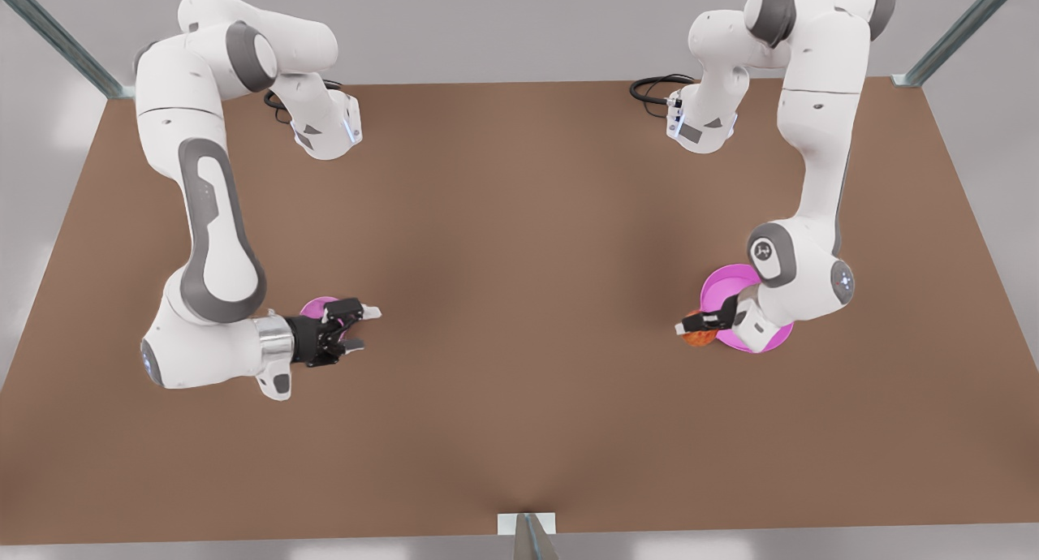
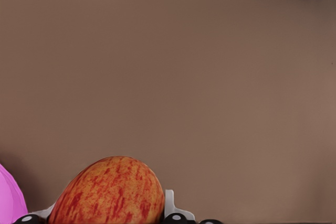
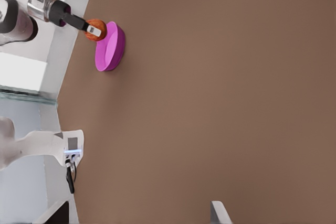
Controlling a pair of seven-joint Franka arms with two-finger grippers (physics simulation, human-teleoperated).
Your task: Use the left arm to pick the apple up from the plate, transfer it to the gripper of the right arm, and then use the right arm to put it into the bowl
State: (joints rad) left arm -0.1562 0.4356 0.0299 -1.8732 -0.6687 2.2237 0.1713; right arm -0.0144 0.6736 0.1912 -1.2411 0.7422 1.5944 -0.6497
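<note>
My slim black left gripper [image 1: 700,323] pinches the small round red-and-yellow mottled apple [image 1: 698,337], lifted just off the near rim of the wide, shallow bright pink plate [image 1: 725,288] that sits right behind my hand. In my wrist view the apple [image 2: 110,192] bulges between my fingers, gripped at its sides so its front stays free for a second grasp, I judge. Ahead lies bare brown tabletop [image 1: 519,300]. Far across it my right gripper [image 1: 357,329] waits, fingers spread, pointed toward me for the handover, above the small deep pink-violet bowl [image 1: 316,307].
</note>
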